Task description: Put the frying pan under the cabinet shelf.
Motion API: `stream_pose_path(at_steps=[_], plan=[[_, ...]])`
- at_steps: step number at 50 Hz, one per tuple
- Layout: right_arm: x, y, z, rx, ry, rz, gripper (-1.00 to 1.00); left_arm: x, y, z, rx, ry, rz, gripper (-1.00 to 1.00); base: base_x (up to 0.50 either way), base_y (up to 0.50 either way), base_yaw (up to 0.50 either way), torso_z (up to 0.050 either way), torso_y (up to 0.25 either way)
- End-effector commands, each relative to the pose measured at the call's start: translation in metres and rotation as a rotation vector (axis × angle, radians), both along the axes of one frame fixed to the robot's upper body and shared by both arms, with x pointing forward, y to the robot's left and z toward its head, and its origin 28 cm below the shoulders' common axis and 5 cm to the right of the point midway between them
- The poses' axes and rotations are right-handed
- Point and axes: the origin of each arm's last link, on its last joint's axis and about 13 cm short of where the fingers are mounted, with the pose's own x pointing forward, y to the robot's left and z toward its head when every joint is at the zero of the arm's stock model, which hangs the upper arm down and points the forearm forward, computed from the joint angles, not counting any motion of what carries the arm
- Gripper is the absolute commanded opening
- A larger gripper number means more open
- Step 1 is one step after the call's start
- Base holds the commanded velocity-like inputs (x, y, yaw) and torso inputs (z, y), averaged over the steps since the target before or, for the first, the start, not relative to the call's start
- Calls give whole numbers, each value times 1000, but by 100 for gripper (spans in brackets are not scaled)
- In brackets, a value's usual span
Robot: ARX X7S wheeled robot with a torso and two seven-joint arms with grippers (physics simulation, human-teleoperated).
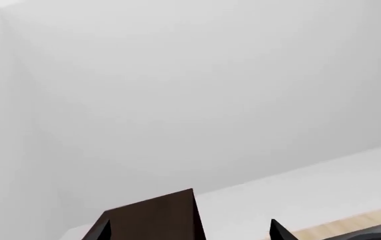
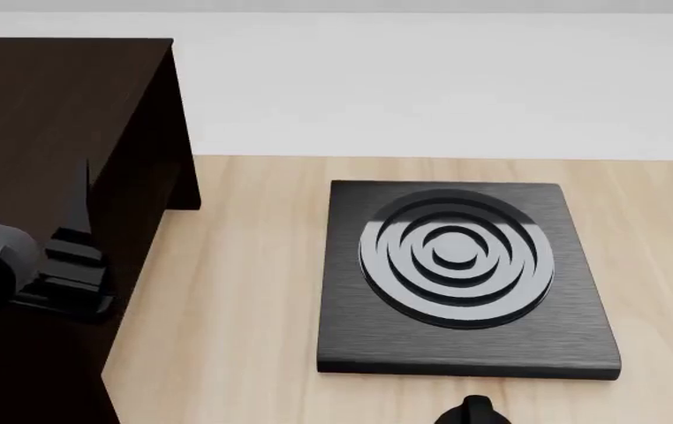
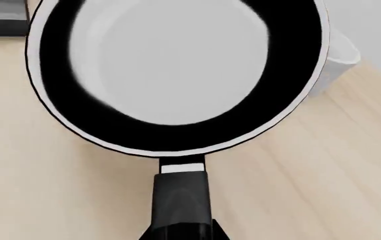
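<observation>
The frying pan (image 3: 177,75), glossy black with a thin pale rim, fills the right wrist view above the wooden tabletop. Its black handle (image 3: 180,200) runs straight back into my right gripper (image 3: 182,234), which is shut on it. The pan does not show in the head view. The very dark brown cabinet shelf (image 2: 65,115) stands at the left of the table. My left gripper (image 2: 75,261) hovers over the cabinet's front right edge. In the left wrist view the left gripper (image 1: 190,232) is open and empty, with the cabinet's top corner (image 1: 154,217) between its fingertips.
A square black burner plate (image 2: 466,278) with concentric rings lies on the light wood table (image 2: 242,300); a corner of it shows in the right wrist view (image 3: 0,22). A white pot (image 3: 337,57) sits behind the pan. A small black rounded part (image 2: 474,411) pokes up at the head view's lower edge.
</observation>
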Motion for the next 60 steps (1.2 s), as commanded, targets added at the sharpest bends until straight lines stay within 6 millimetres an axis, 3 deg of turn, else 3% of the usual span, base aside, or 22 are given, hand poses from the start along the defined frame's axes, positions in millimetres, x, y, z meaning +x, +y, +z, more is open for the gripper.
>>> stream_pose_path(at_steps=[1, 14, 29, 33, 36, 60], plan=[[12, 9, 46, -116, -85, 64, -100, -5, 4, 3, -6, -12, 8, 100, 0, 0, 0, 0, 0], [34, 21, 93, -200, -130, 147, -100, -12, 5, 16, -5, -41, 10, 100, 0, 0, 0, 0, 1], [64, 36, 125, -274, -163, 273, -100, -18, 8, 26, 2, -70, 11, 100, 0, 0, 0, 0, 1], [72, 35, 144, -372, -201, 154, -100, -21, 10, 30, 6, -75, 11, 100, 0, 0, 1, 0, 3], [71, 50, 148, -306, -168, 313, -100, -24, 10, 35, 19, -80, 11, 100, 0, 0, 0, 0, 0], [88, 65, 161, -327, -183, 407, -100, -34, 16, 84, 63, -85, 24, 100, 0, 0, 0, 1, 1]])
